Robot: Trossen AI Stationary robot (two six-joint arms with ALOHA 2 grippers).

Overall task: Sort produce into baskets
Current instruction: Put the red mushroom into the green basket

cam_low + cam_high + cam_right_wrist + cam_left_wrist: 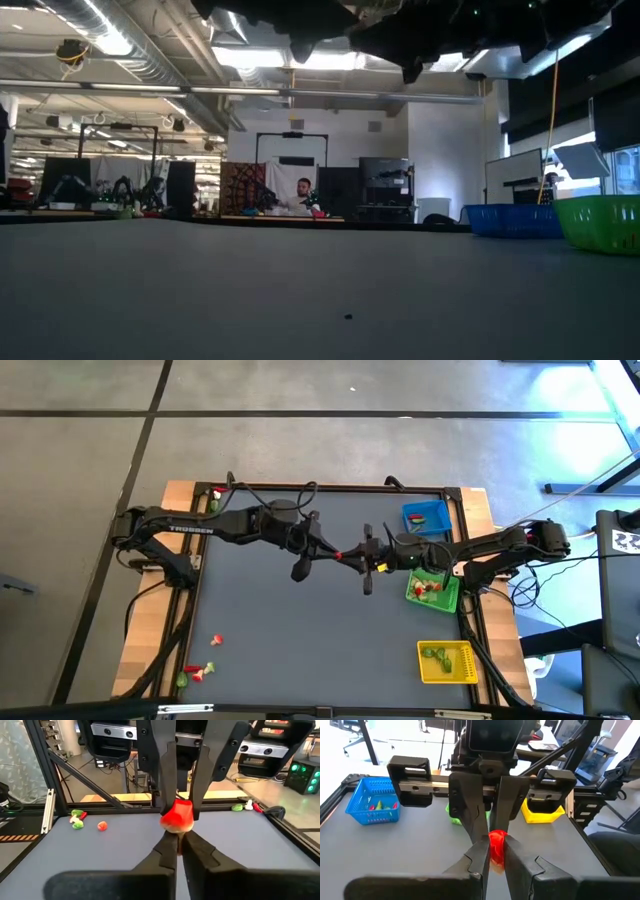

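Grey and matte, the worktop [300, 620] carries two dark arms stretched level toward each other above its middle. Both the left gripper [335, 553] and the right gripper [347, 556] meet tip to tip, each set of fingers clenched on one glossy red produce piece [177, 815] held in the air. Ribbed plastic baskets line the right edge: blue [427, 518], green [433, 590], yellow [447, 662]. Tiny red and green pieces [198, 672] lie loose at the near left corner.
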